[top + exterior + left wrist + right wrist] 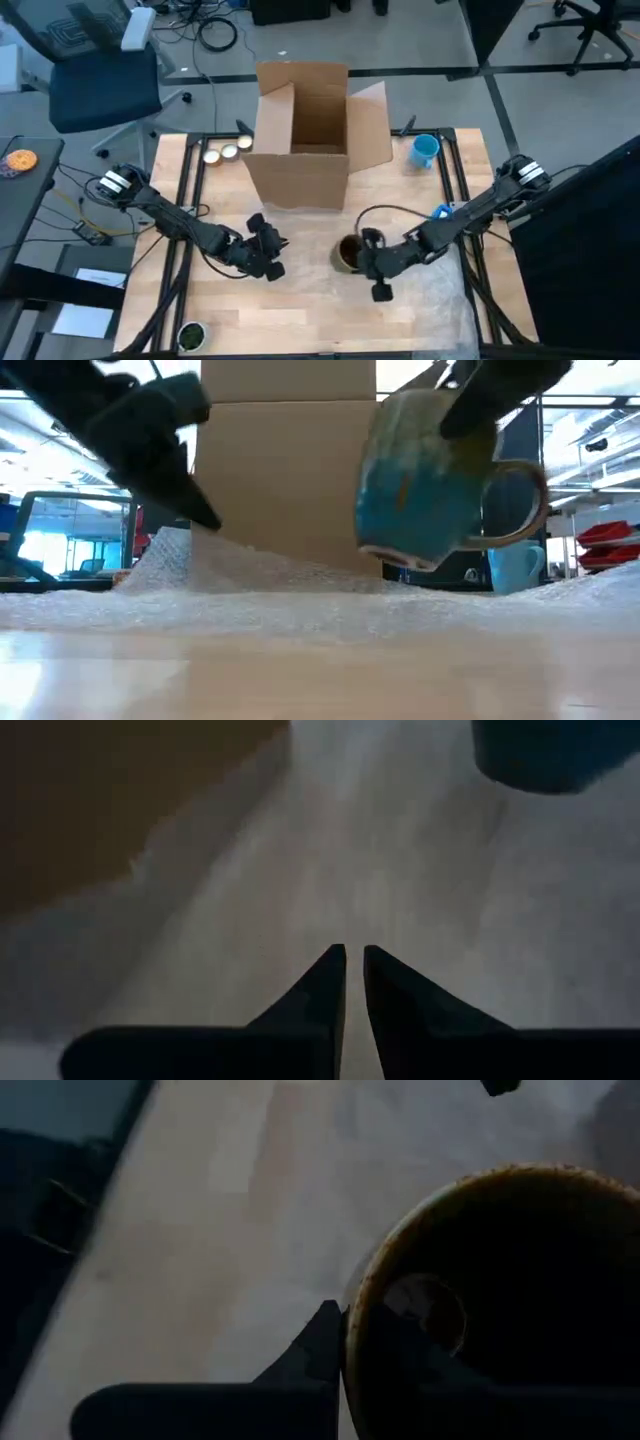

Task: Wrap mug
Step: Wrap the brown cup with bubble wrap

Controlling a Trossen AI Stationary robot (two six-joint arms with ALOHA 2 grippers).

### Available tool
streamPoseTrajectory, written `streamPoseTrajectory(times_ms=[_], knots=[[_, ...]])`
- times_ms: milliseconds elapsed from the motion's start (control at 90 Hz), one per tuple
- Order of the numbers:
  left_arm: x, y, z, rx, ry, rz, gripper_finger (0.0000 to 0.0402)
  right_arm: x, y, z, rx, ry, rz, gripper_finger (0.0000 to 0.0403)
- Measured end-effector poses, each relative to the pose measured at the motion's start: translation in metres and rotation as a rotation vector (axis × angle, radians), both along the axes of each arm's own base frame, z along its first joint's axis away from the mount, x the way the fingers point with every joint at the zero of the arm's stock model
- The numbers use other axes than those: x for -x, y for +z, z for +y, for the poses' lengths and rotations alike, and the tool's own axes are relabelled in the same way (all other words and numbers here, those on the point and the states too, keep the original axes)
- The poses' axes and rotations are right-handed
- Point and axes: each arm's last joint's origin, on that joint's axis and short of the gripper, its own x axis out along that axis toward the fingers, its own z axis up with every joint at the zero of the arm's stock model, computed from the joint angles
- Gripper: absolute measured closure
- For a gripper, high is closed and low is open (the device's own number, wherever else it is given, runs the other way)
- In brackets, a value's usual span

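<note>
A teal mug (425, 485) with a brown rim and handle hangs tilted above a sheet of clear bubble wrap (320, 600) that covers the table's middle. My right gripper (368, 252) is shut on the mug (347, 252), just right of centre. To its left, my left gripper (268, 250) is shut at the wrap's left edge. There the sheet (170, 550) rises off the table to the fingertips (205, 515). The left wrist view looks along the wrap (350, 870) toward the mug (545, 755). My left gripper pinches the bubble wrap's left edge (354, 942) between its two fingertips, slanting down from the table's left. That edge is raised off the table and the rest of the sheet lies unevenly. My right gripper holds the mug by its rim (352, 1320), one finger (318, 1342) outside the wall and one finger (420, 1370) inside. It comes from above and the table's right. The mug hangs clear of the wrap, tilted, its handle (525, 500) out to one side.
An open cardboard box (300, 120) stands at the back centre, close behind the wrap. A light blue mug (425, 150) sits at the back right. Small round lids (225, 152) lie at the back left, and a small round dish (190, 335) sits at the near left edge.
</note>
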Motion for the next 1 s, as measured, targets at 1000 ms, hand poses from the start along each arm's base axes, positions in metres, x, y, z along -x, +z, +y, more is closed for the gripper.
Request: streamPoseTrajectory(times_ms=[1000], knots=[[0.040, -0.022, -0.034, 0.319, 0.102, 0.060, 0.0375, -0.070, -0.002, 0.000, 0.189, 0.082, 0.173, 0.0399]])
